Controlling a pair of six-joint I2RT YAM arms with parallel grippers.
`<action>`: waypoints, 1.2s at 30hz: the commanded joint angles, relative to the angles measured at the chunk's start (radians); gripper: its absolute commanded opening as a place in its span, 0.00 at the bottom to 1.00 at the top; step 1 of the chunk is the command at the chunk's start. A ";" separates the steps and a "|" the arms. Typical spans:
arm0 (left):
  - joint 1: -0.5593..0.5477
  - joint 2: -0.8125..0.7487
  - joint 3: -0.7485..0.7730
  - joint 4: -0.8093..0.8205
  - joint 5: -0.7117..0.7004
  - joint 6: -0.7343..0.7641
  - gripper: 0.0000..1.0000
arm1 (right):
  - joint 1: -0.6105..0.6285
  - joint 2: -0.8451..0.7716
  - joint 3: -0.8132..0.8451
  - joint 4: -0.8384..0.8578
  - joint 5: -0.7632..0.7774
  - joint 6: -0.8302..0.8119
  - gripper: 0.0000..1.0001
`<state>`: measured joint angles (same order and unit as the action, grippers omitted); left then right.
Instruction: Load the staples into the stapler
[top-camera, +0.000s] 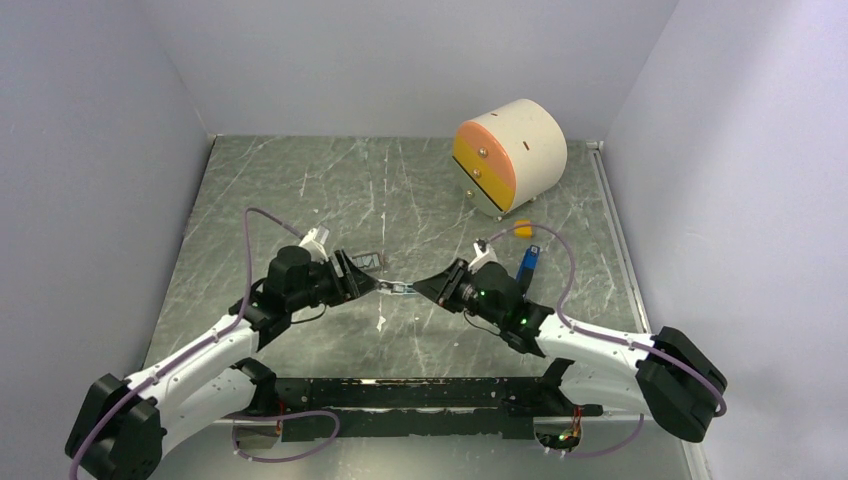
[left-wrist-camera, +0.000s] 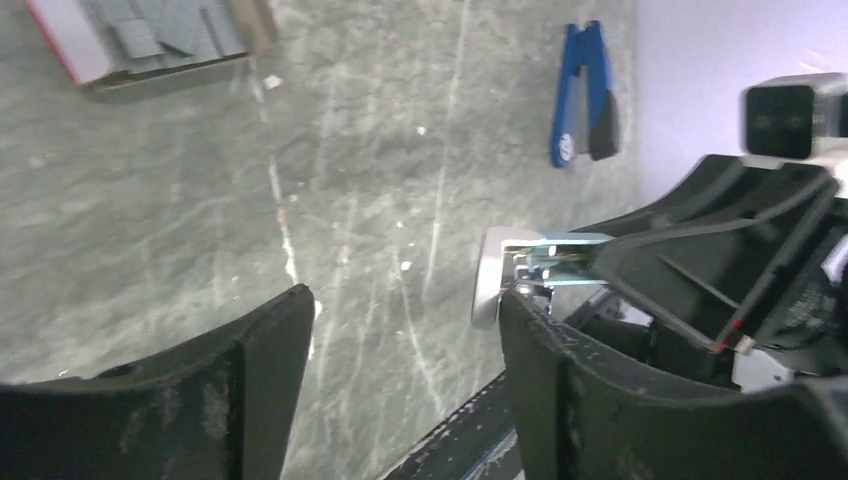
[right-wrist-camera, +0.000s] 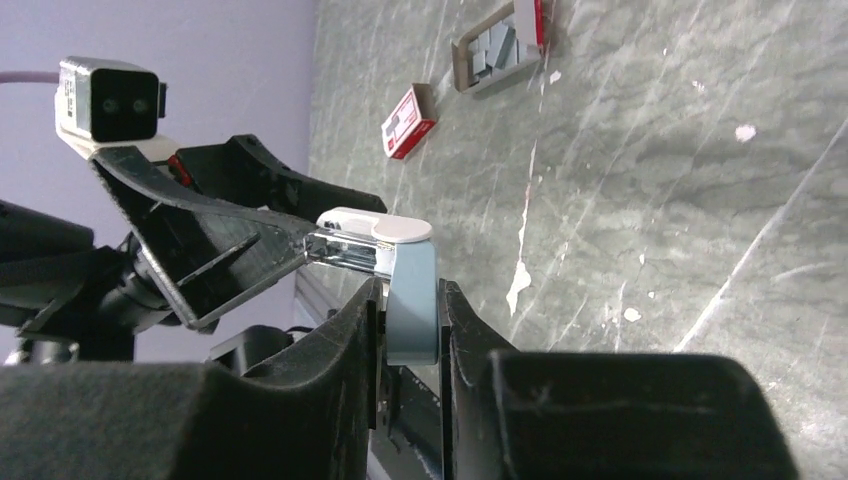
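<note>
A bright-blue tool (top-camera: 528, 262) lies on the table behind my right arm; it also shows in the left wrist view (left-wrist-camera: 585, 95). Grey staples (right-wrist-camera: 495, 45) lie in an open cardboard tray, also seen in the left wrist view (left-wrist-camera: 160, 25) and the top view (top-camera: 368, 260). My right gripper (right-wrist-camera: 410, 290) is shut on a short pale-blue-and-white stapler (right-wrist-camera: 410, 300) and holds it above the table centre (top-camera: 403, 289). My left gripper (left-wrist-camera: 405, 300) is open, and its right finger (left-wrist-camera: 560, 380) is next to that stapler (left-wrist-camera: 520, 265).
A red-and-white box (right-wrist-camera: 408, 122) lies beside the staple tray. A cream cylinder with an orange-and-yellow face (top-camera: 510, 155) stands at the back right, with a small yellow item (top-camera: 522, 228) in front of it. Walls enclose the table on three sides.
</note>
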<state>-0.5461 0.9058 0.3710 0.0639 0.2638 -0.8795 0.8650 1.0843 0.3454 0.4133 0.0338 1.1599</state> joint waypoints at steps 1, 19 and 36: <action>-0.005 -0.044 0.089 -0.227 -0.136 0.084 0.75 | -0.001 -0.005 0.108 -0.207 0.025 -0.151 0.11; -0.005 -0.235 0.287 -0.510 -0.191 0.241 0.83 | -0.040 0.183 0.525 -0.758 -0.127 -0.877 0.18; -0.005 -0.209 0.333 -0.510 -0.250 0.333 0.77 | -0.162 0.736 1.053 -1.070 -0.476 -1.460 0.22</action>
<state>-0.5461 0.7189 0.7002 -0.4610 0.0391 -0.5861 0.7418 1.7222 1.2472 -0.4992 -0.3614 -0.1043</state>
